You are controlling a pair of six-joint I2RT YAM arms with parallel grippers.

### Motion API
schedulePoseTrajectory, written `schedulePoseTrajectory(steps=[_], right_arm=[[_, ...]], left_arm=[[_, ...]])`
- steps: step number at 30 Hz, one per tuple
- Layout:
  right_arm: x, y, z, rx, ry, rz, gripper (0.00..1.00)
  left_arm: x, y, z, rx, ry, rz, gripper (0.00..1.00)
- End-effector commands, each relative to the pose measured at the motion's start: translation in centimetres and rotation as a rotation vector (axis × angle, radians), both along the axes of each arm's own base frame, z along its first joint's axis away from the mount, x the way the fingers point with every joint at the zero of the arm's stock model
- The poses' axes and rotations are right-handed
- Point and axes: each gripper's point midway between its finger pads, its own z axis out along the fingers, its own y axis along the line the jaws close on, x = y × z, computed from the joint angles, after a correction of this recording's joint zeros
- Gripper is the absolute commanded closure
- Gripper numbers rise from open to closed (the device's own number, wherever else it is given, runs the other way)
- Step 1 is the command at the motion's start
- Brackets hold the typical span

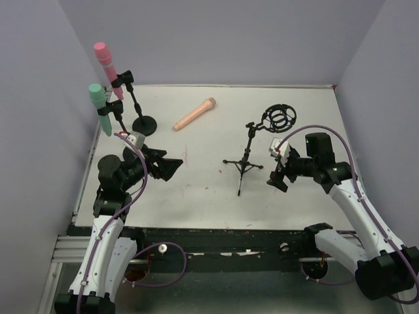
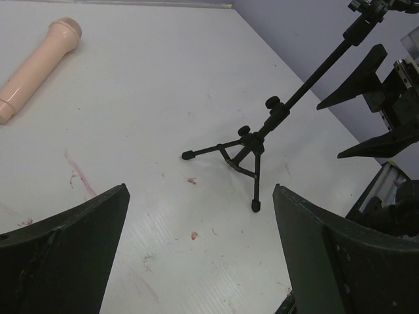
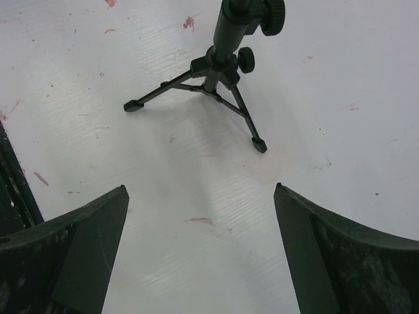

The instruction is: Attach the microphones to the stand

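Observation:
A pink microphone [image 1: 105,61] and a mint green microphone [image 1: 99,104] sit upright in the clips of two black stands at the back left. The peach-orange microphone [image 1: 194,114] [image 2: 36,65] lies flat on the white table. A black tripod stand [image 1: 245,163] [image 2: 252,144] [image 3: 219,65] with an empty ring mount [image 1: 280,118] stands mid-table. My left gripper [image 1: 171,165] [image 2: 200,188] is open and empty, left of the tripod. My right gripper [image 1: 275,171] [image 3: 200,187] is open and empty, just right of the tripod's legs.
The pink microphone's stand rests on a round base [image 1: 145,124]. Grey walls close in the table [image 1: 314,209] on the left, back and right. Small red marks dot the tabletop.

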Motion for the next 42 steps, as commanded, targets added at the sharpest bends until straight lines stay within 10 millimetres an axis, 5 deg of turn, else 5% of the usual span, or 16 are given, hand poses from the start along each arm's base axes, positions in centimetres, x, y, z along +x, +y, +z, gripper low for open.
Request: schedulePoseTrajectory(steps=[1,7,15,24,29,36,42], right_arm=[[-1.2,-0.8,-0.9,-0.020,0.030,-0.017,0.00],[-0.7,-2.8,-0.8,-0.089,-0.003,-0.101,0.00],[1.7,-7.8,-2.5,-0.175,-0.073,-0.435,0.00],[5.1,-13.1,-2.0,-0.198,-0.182,-0.823,0.00],[6.2,-12.6,-1.7,-0.114,-0.116,-0.876,0.00],[6.9,-8.3,-1.0,0.074,0.051,-0.751,0.00],[6.6,-8.3,-1.7,0.074,0.066,-0.751,0.00]], left_arm=[[-0.1,-0.1,0.1,0.021,-0.015,0.001,0.01],[-0.2,-0.4,-0.1,0.035,-0.015,-0.004,0.01],[0.5,-1.7,-1.3,0.150,0.066,0.010,0.01],[4.4,-3.0,-2.6,0.361,0.300,0.034,0.01],[8.4,-3.4,-4.2,0.542,0.424,0.059,0.01],[15.6,-3.0,-5.6,0.812,0.465,0.100,0.01],[21.4,-2.5,-8.2,0.990,0.488,0.108,0.02]])
